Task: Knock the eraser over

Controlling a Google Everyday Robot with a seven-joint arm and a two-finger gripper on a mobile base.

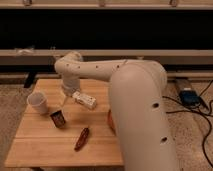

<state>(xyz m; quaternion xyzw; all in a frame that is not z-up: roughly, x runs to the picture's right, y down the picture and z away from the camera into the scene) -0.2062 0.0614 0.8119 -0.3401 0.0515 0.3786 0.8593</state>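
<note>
**Desk:** Quick rundown, biggest first. Use the table as anchor.

**Me:** My arm (125, 95) fills the right half of the view, white, reaching left over the wooden table (45, 142). It bends above the table's rear middle. The table itself is light wood and sits in front of a dark wall with pale rails.

**Desk:** Next?

**Me:** White cup (38, 102) near the table's left rear corner, upright. White box (84, 100) lying flat at the table's rear middle, just right of the wrist. An orange rounded thing (110, 120) on the table's right side, mostly hidden behind my arm. Red-brown chili pepper (82, 138) at the table's front middle, lying diagonal.

**Desk:** Any text or brand?

**Me:** None I can read, on the box or anywhere.

**Desk:** Eraser?

**Me:** The eraser (58, 118), small dark block, stands on the table left of centre, just right of and in front of the cup, behind-left of the pepper.

**Desk:** Gripper?

**Me:** The gripper (66, 102) hangs below the wrist over the table's rear-left middle, between cup and box. How far apart its jaws stand, I cannot tell; nothing visibly held. The eraser is just in front of it and slightly left, near but not visibly touching.
</note>
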